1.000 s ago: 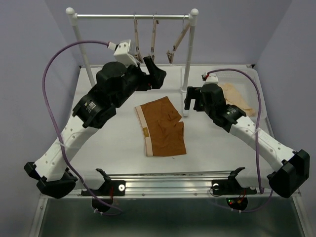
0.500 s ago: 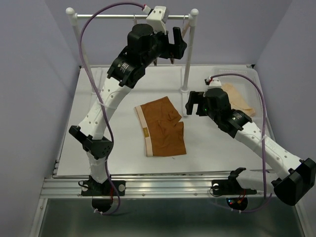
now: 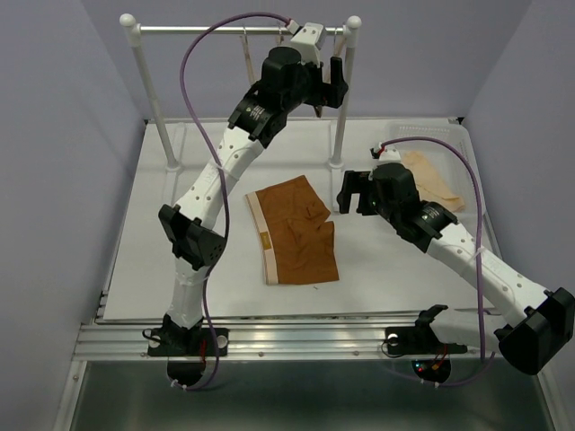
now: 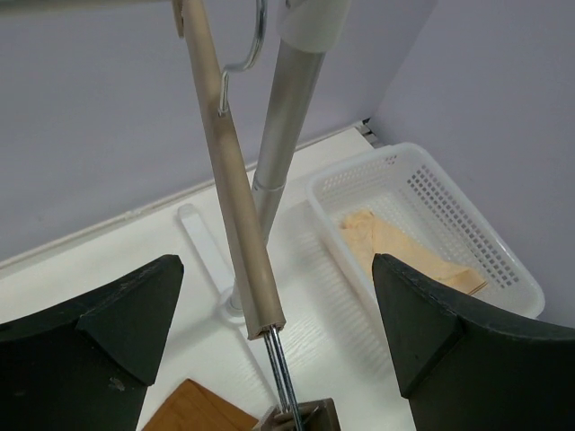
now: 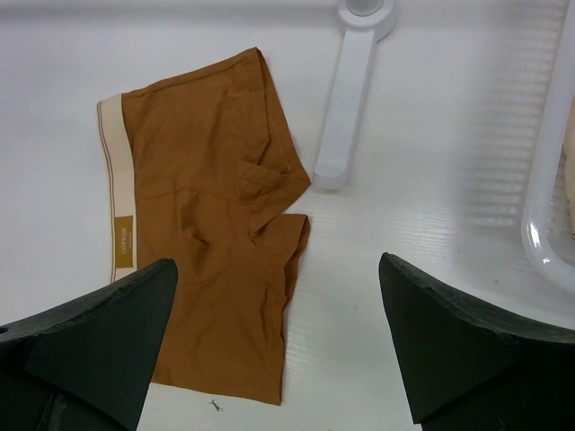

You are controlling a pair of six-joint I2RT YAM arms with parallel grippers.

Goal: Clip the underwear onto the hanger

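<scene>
Raised left fingers (image 4: 108,332) spread wide facing hanger (image 4: 235,206) on rail (image 3: 207,30), likely for grab; right fingers (image 5: 99,341) spread, empty, over flat underwear (image 5: 216,269).

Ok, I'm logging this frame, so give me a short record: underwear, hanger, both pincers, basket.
underwear: flat on the table, untouched, waistband on the left side
hanger: hanging tilted at the rail, not gripped
left pincer: open, raised, facing the hanger bar
right pincer: open, above the table beside the underwear
basket: white, holds a cream garment
</scene>
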